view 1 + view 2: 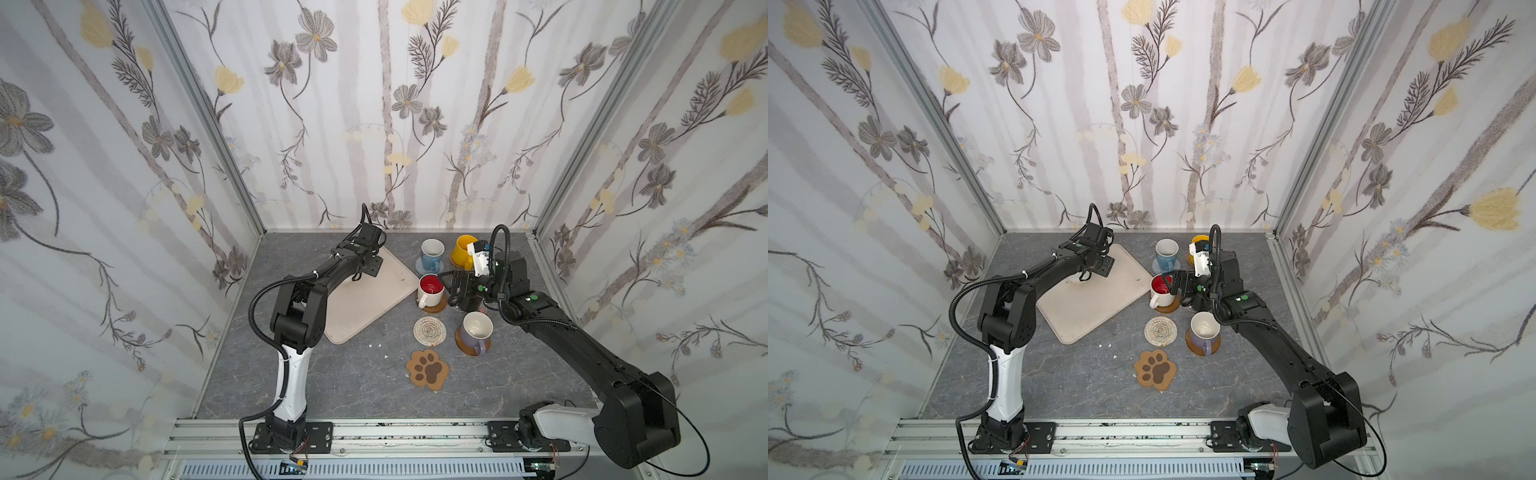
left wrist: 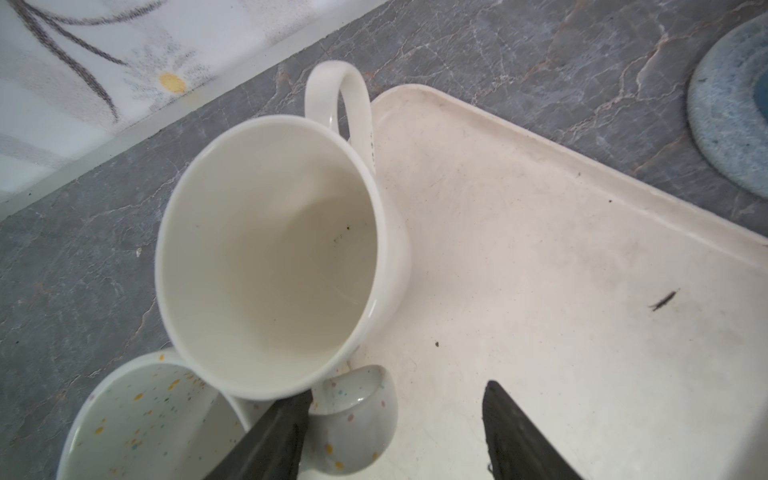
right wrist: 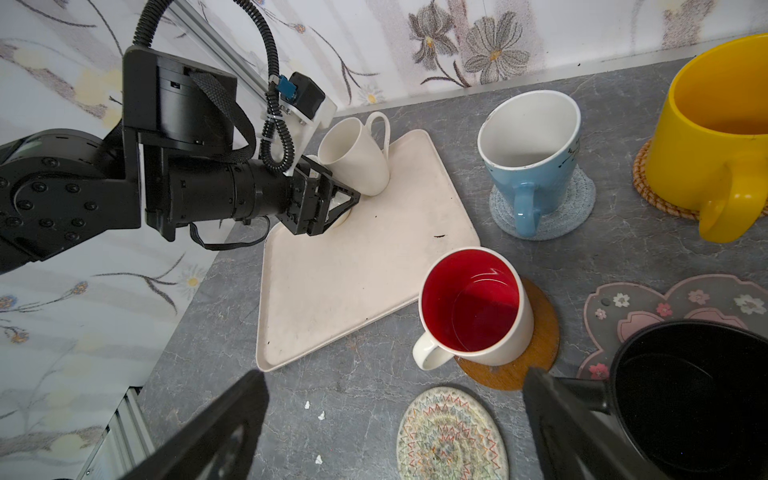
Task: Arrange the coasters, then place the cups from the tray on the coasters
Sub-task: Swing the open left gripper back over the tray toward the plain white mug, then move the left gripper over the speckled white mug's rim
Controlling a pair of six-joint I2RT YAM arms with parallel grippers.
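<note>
Mounting rail (image 1: 415,433) lies nearest. Beyond it, right of the tray (image 1: 374,307) and nearer than its near corner, the paw-print coaster (image 1: 427,370) and then the spiral coaster (image 1: 429,331) lie bare. Farther right of the tray, the lavender mug (image 1: 476,332) stands on an amber disc (image 1: 460,341). Just beside the tray's right corner, the red-lined white mug (image 1: 430,289) stands on a second amber disc (image 3: 536,345). Right of that is the black mug (image 3: 698,399), over the pink-flower coaster (image 3: 648,303). Here the right gripper (image 3: 397,374) hangs spread wide and empty, one finger next to the black mug's handle. Right of the tray's far corner, the light blue mug (image 1: 432,253) stands on the blue crochet coaster (image 3: 552,216) and the yellow mug (image 1: 463,249) on the rattan coaster (image 3: 656,195). Along the tray's far-left edge stand a plain white mug (image 2: 270,257) and a speckled mug (image 2: 145,415), apparently touching. The left gripper (image 2: 399,390), fingers spread, straddles the speckled mug's handle without pinching it.

Handling (judged): glazed ceramic is rigid, fairly heavy, slick and chips on impact. It is best taken by the handle or across the wall at the rim, and lifted straight so the neighbouring mug is not knocked.

Hidden: the left arm (image 1: 316,282) covers both tray mugs in both top views. The speckled mug is cut off in the left wrist view. The black mug's base is out of sight, so how it sits on its coaster cannot be told
</note>
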